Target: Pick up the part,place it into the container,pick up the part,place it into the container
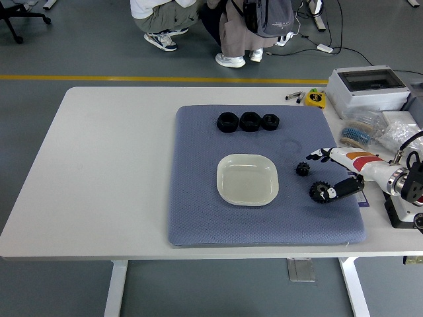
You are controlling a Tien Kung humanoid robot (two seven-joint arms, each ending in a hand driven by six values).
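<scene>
Two black gears lie on the blue-grey mat [198, 211]: a small gear [303, 169] and a larger gear [320, 191] to the right of the white square dish [246, 179]. My right hand [325, 176] reaches in from the right over the mat's right edge. Its fingers are spread, with one white finger [324, 156] above the small gear and the thumb [340, 189] beside the larger gear. It holds nothing. Three black nut-like parts [248, 121] sit in a row at the mat's back. The left hand is out of view.
A grey electrical box [367, 89], a yellow tape measure [316, 98], bagged brushes [360, 135] and a control box [403, 208] crowd the table's right side. People crouch on the floor beyond the far edge [218, 26].
</scene>
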